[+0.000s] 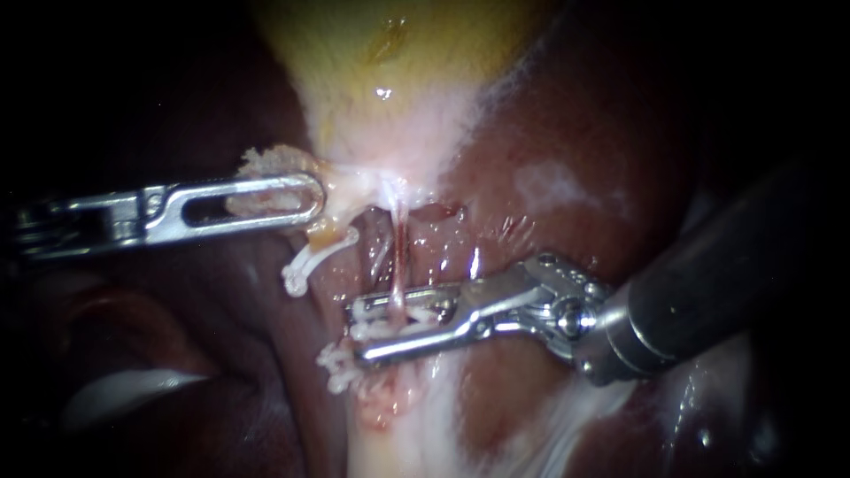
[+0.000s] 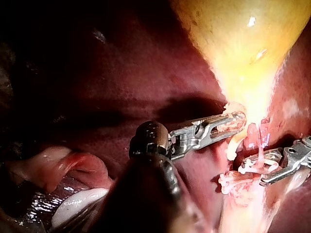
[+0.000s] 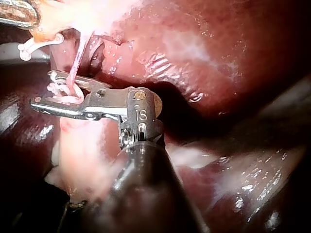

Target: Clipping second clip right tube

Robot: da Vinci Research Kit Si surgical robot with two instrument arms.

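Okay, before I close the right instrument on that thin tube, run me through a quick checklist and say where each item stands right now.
1. Thin tube lies between the right instrument's open jaws: ok.
2. Both jaw tips reach past the thin tube: ok.
3. Left instrument shut on the gallbladder at its neck: ok.
4. White clip clear of the lower jaw tip: cannot tell, they sit very close.
5. A clip seated between the right jaws: cannot tell.
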